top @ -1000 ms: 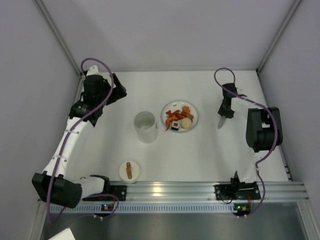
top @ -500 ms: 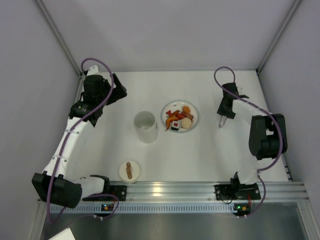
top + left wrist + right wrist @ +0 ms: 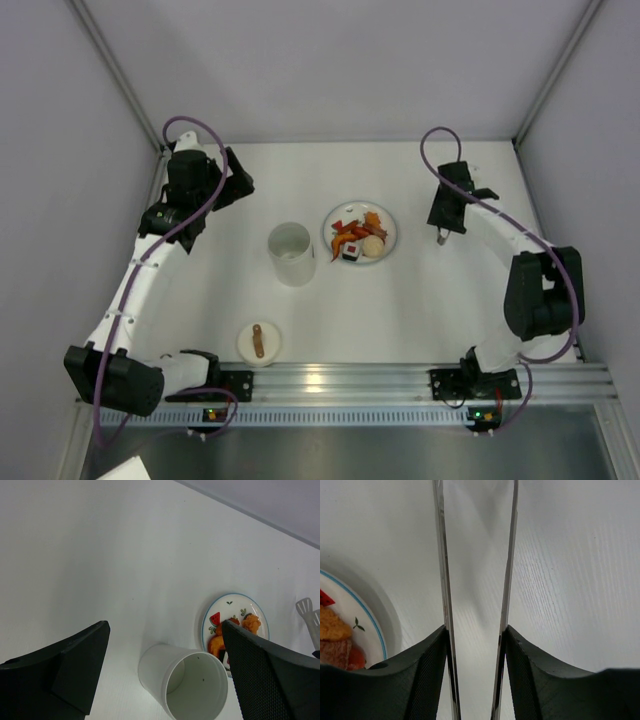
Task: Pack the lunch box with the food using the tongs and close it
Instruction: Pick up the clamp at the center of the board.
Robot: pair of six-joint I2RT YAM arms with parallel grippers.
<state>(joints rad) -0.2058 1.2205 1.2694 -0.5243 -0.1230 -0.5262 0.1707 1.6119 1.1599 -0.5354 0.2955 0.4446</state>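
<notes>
The lunch box (image 3: 291,252) is a white open cup standing left of the plate; the left wrist view shows it (image 3: 182,687) empty. Its round lid (image 3: 258,341) with a brown strap lies near the front rail. The food (image 3: 357,238), orange and red pieces, a beige ball and a black-and-white cube, sits on the plate (image 3: 386,222). My right gripper (image 3: 443,222) is shut on the tongs (image 3: 440,238), right of the plate. Its fingers (image 3: 427,670) press both silver arms of the tongs (image 3: 441,555). My left gripper (image 3: 243,180) stands open and holds nothing, at the back left.
Grey walls close in the white table on three sides. The metal rail (image 3: 340,380) with both arm bases runs along the near edge. The tongs' scalloped tips (image 3: 306,608) show at the right edge of the left wrist view.
The right arm has carried the tongs a little toward the back wall, its elbow swinging down and right. The tongs' arms have spread slightly. The left arm has not moved.
</notes>
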